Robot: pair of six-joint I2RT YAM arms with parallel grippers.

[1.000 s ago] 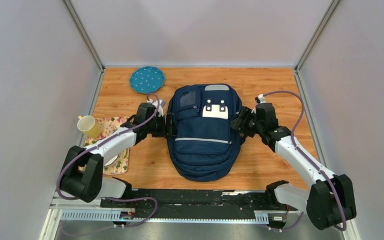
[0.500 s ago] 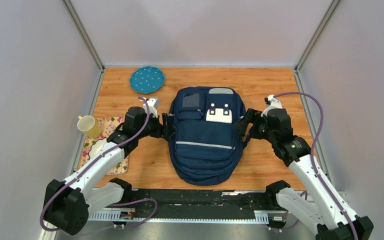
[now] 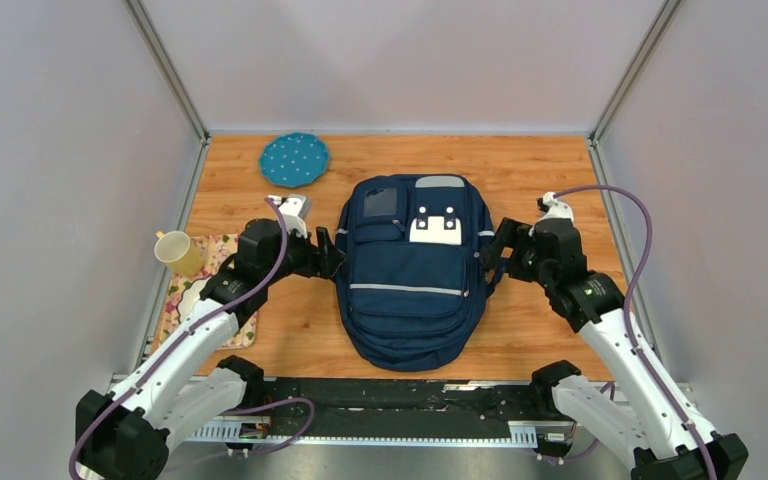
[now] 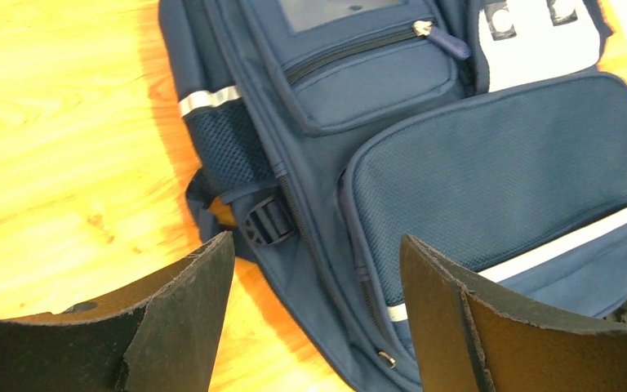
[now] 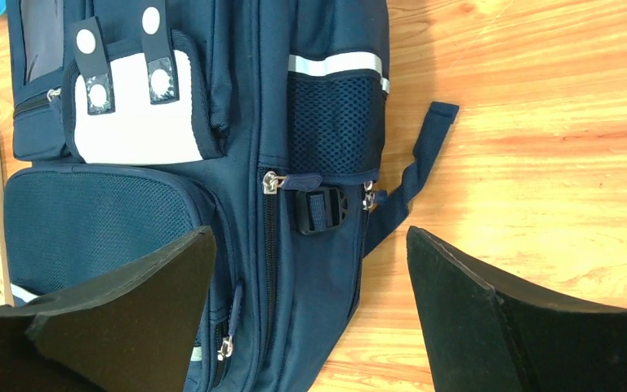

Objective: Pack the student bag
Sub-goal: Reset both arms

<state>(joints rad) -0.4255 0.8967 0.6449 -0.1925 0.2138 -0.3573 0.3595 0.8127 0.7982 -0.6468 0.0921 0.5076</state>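
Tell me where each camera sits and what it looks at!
Top: above and behind the robot, looking down at the bag; both arms show.
Left wrist: on the left arm, facing the bag; left claw shows, open.
Right wrist: on the right arm, facing the bag; right claw open.
Shared: both wrist views see the white patch.

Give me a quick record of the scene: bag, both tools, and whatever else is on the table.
student bag: lying flat, front pockets up, visible zips closed
left tool: open, at the bag's left side, holding nothing
right tool: open, at the bag's right side, holding nothing
left of bag: yellow mug at corner of floral mat
far left: blue dotted pad
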